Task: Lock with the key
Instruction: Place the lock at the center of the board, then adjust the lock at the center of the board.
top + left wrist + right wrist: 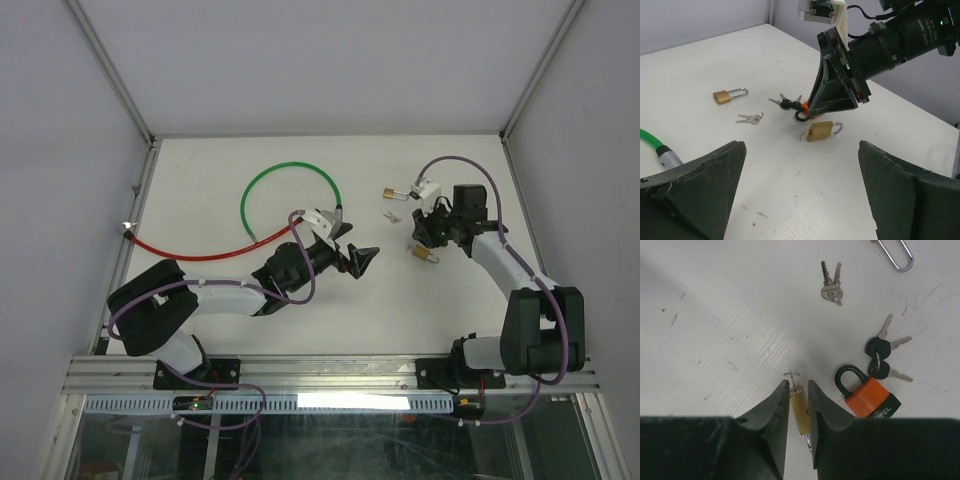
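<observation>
A small brass padlock (799, 410) lies flat on the white table with a silver key (792, 376) stuck in its keyhole end. My right gripper (798, 383) hovers above it, jaws slightly open, with a thin gap showing on the left side. In the left wrist view the same padlock (821, 131) rests on the table just below the right gripper's (807, 111) tips. My left gripper (800, 145) hovers wide open and empty a short way in front of it, pointing at the padlock (424, 256) from the left gripper's (360, 258) side.
An orange padlock (871, 396) with black-headed keys (877, 357) lies right beside the right fingers. Farther off are a pair of silver keys (831, 287) and a second brass padlock (725, 96). A green cable loop (270, 175) and red cable (190, 250) lie left.
</observation>
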`<state>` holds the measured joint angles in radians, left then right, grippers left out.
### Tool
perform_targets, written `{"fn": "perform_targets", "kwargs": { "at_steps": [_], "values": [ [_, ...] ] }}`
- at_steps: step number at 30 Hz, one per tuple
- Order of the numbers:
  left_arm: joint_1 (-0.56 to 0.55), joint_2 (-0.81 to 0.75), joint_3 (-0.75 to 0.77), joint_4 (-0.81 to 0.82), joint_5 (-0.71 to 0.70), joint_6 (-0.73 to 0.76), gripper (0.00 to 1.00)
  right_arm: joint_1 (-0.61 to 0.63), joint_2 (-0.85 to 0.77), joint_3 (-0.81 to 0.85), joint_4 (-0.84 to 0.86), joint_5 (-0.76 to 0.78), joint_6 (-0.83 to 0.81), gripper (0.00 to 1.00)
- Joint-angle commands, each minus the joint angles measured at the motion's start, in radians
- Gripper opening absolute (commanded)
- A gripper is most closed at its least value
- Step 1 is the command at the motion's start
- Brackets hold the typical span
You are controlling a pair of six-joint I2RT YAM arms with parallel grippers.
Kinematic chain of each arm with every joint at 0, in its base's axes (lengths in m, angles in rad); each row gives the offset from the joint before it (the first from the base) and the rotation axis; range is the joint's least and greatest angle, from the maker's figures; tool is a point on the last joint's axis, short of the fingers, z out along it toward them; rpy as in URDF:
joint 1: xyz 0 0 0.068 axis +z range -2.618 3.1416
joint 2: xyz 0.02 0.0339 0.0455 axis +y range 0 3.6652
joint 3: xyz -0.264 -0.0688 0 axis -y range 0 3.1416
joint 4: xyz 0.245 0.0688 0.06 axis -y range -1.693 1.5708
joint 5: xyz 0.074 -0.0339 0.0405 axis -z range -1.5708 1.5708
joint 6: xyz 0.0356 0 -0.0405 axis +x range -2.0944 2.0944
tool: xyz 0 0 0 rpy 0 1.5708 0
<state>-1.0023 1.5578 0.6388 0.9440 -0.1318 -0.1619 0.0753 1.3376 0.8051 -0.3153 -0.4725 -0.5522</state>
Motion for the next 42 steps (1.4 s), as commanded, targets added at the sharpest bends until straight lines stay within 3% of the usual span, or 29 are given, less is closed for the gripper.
{"fn": "perform_targets", "kwargs": {
  "at_steps": [1, 7, 42],
  "values": [
    [-0.009, -0.033, 0.0, 0.061, 0.001, 0.03, 0.99, -0.013, 0.012, 0.059, -0.036, 0.02, -0.012, 0.26],
    [-0.01, -0.033, 0.001, 0.061, 0.001, 0.031, 0.99, -0.015, 0.059, 0.089, -0.084, 0.027, -0.015, 0.32],
    [-0.01, -0.032, 0.003, 0.058, 0.002, 0.029, 0.99, -0.014, 0.136, 0.157, -0.193, 0.025, -0.005, 0.34]
  ]
}}
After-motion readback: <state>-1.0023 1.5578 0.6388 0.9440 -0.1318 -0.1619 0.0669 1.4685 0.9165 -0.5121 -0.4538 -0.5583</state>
